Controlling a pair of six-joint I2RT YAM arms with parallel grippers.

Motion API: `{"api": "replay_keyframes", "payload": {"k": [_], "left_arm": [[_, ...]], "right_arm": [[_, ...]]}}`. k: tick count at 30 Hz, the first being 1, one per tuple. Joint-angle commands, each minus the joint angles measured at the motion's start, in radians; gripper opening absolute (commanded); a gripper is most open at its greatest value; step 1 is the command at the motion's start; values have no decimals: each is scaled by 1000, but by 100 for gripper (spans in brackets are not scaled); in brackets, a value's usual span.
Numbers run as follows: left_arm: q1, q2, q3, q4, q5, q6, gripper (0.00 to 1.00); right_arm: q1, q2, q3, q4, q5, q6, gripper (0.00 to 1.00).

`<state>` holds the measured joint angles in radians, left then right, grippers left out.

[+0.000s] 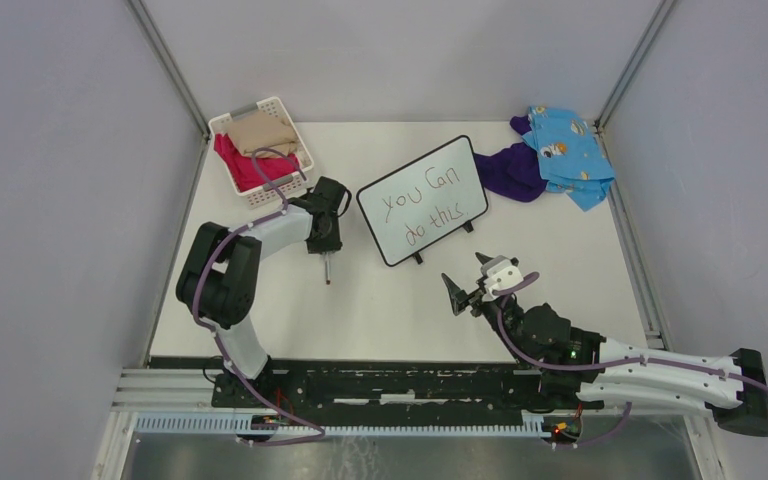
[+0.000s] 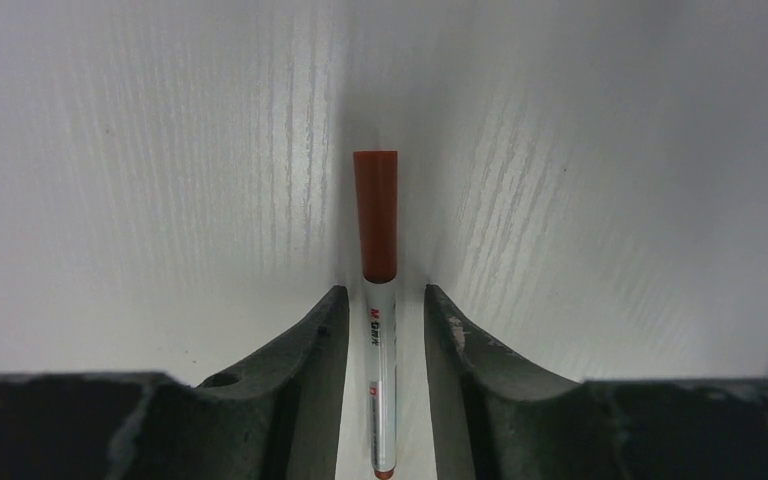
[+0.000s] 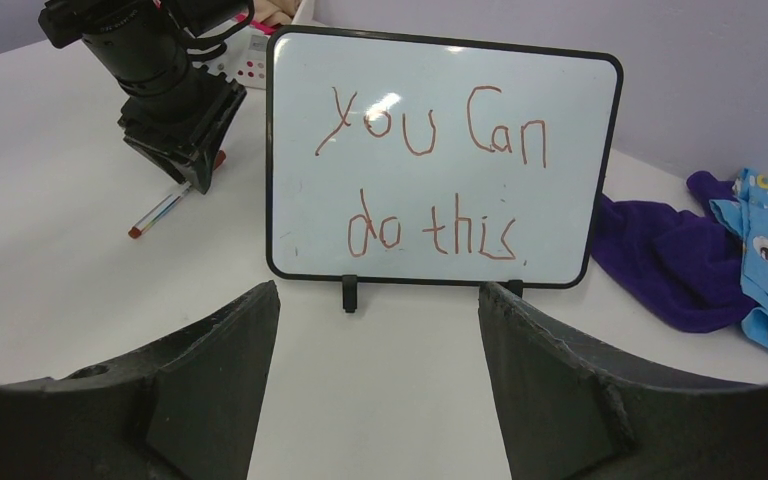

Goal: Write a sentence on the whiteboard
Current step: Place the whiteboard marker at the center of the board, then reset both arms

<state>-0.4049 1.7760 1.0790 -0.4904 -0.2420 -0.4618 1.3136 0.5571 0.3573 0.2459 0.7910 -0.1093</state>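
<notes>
Nearest, right of centre: right gripper [image 1: 467,275], jaws spread wide, gripping nothing, aimed at the face of the whiteboard [image 1: 422,200]. Bare white table [image 1: 380,320] beneath.

Farther back, left of centre: left gripper [image 1: 326,248] pointed down at the table, just left of the board. Its fingers [image 2: 325,330] parted, straddling a marker [image 2: 380,330] without clamping it, with a sliver of table visible on each side of the barrel. Marker flat on the table, white barrel, red cap, near end sticking out from under the gripper.

Middle of the table: whiteboard upright on small black feet, turned so the right end sits farther back than the left, touching neither gripper. On it the sentence [image 3: 465,238] in thin reddish strokes, two lines: "you Can" over "do this".

Far left corner: white basket [image 1: 303,150] holding a red cloth [image 1: 245,165] with a tan cloth [image 1: 263,130] on top.

Far right: purple cloth [image 1: 510,170] just beside the board's right end, blue printed cloth [image 1: 565,155] partly over it.
</notes>
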Motion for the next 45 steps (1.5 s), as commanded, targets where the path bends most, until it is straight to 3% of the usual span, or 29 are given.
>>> {"api": "replay_keyframes", "payload": {"k": [1, 9, 17, 28, 31, 37, 41, 45], "left_arm": [[-1, 8, -10, 12, 40, 26, 42], [-5, -30, -22, 25, 41, 25, 51], [-7, -207, -97, 112, -1, -2, 82], [-9, -523, -158, 131, -205, -28, 84], [-24, -611, -183, 172, -236, -10, 84], [-134, -737, -223, 250, -305, 63, 82], [-212, -788, -230, 272, -352, 103, 82], [-284, -838, -249, 319, -329, 146, 83]], "right_arm": [[2, -9, 42, -9, 40, 10, 79], [3, 5, 51, -11, 37, 11, 79], [3, 21, 79, -20, 23, 4, 78], [-27, 157, 175, -116, 16, 69, 78], [-147, 229, 181, -158, -34, 161, 76], [-431, 307, 113, -85, -294, 321, 70], [-475, 340, 72, -29, -346, 365, 70], [-475, 301, 12, 31, -333, 363, 77]]}}
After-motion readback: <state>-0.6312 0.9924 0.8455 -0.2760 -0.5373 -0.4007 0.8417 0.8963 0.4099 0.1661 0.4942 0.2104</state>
